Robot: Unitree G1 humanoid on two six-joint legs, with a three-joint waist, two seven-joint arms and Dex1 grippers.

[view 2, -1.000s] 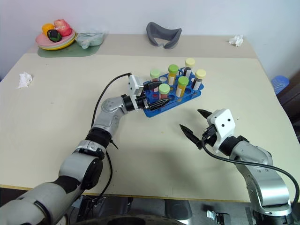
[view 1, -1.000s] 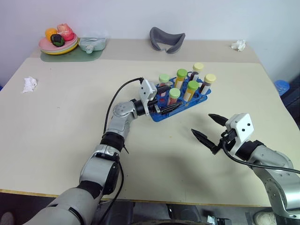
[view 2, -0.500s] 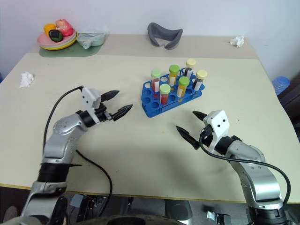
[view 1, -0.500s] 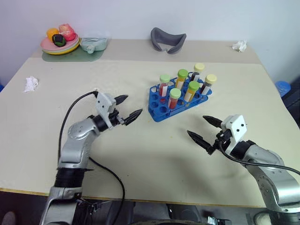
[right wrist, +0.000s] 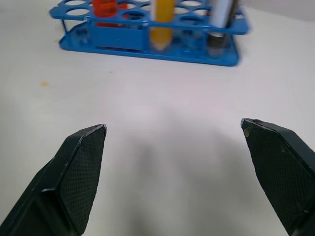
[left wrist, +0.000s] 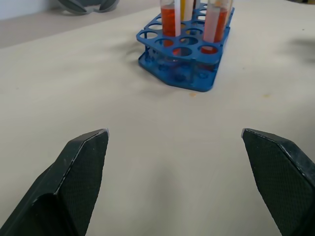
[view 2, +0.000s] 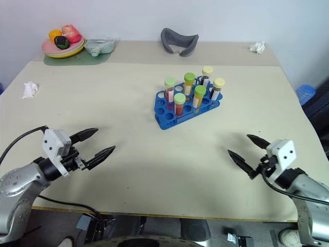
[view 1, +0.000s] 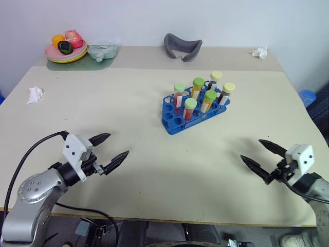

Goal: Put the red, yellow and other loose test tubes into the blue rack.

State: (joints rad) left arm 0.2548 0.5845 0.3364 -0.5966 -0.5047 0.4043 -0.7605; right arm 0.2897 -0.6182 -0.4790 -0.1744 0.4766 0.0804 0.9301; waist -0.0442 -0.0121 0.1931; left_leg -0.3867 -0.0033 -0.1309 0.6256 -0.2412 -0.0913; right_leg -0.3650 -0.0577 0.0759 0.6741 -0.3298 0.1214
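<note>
So the blue rack sat a bit right of the middle of the beige surface, turned at an angle, and six capped tubes stood upright in it: green-capped ones with red-orange and yellow liquid toward the near side, plus pale-yellow-capped dark ones at the far right end. The holes at the near-left corner of the rack were free. I couldn't spot any tube lying loose on the surface. The left gripper hovered low near the front-left edge, well apart from the rack, its two black fingers spread wide with nothing between them. The right gripper was at the front-right edge, also spread wide and holding nothing, pointing in toward the middle. Both wrist views looked across bare surface toward the rack, fingers far apart on either side. At the back there was a plate of toy fruit on a green mat in the far-left corner, a grey curved thing near the back middle, a crumpled tissue by the left edge, and another one in the far-right corner.
</note>
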